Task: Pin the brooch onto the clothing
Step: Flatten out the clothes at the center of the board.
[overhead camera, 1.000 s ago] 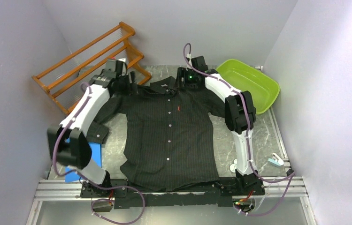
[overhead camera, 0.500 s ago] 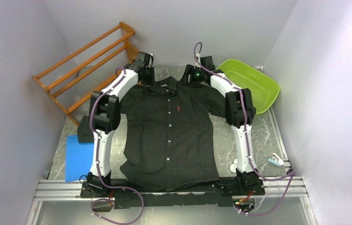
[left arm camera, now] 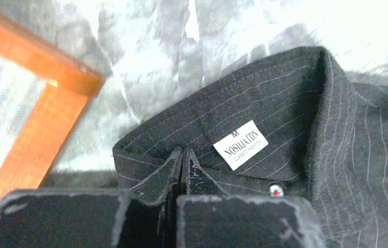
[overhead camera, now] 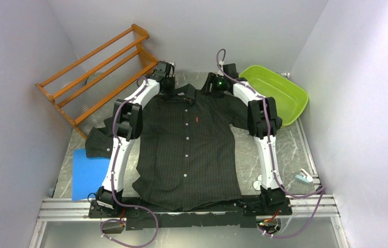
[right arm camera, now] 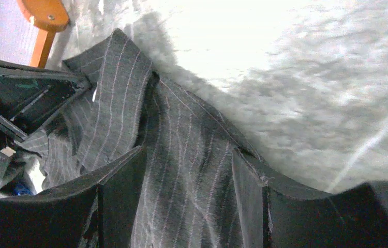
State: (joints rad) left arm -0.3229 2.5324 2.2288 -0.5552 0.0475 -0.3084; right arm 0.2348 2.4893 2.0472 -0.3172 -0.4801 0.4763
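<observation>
Judged shirt [overhead camera: 187, 150] soft, light, quick to bunch; best taken by stiffer collar [left arm camera: 264, 103] at twelve o'clock. Found left pincer [left arm camera: 181, 165] pinched closed there, right pincer [right arm camera: 187, 152] parted astride shoulder [right arm camera: 192, 134].

Wooden rack [overhead camera: 94, 52], green tub [overhead camera: 276, 94], blue mat [overhead camera: 87, 176]

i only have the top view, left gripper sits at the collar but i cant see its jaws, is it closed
observer: yes, the left wrist view shows the left gripper shut, tips together at the edge of the collar of the shirt; whether cloth is caught I cannot tell.
operator: whats beside it
observer: a white brand label inside the collar, just right of the tips.
operator: and the right one
observer: the right gripper is open, with pinstriped shirt cloth lying between its fingers.
</observation>
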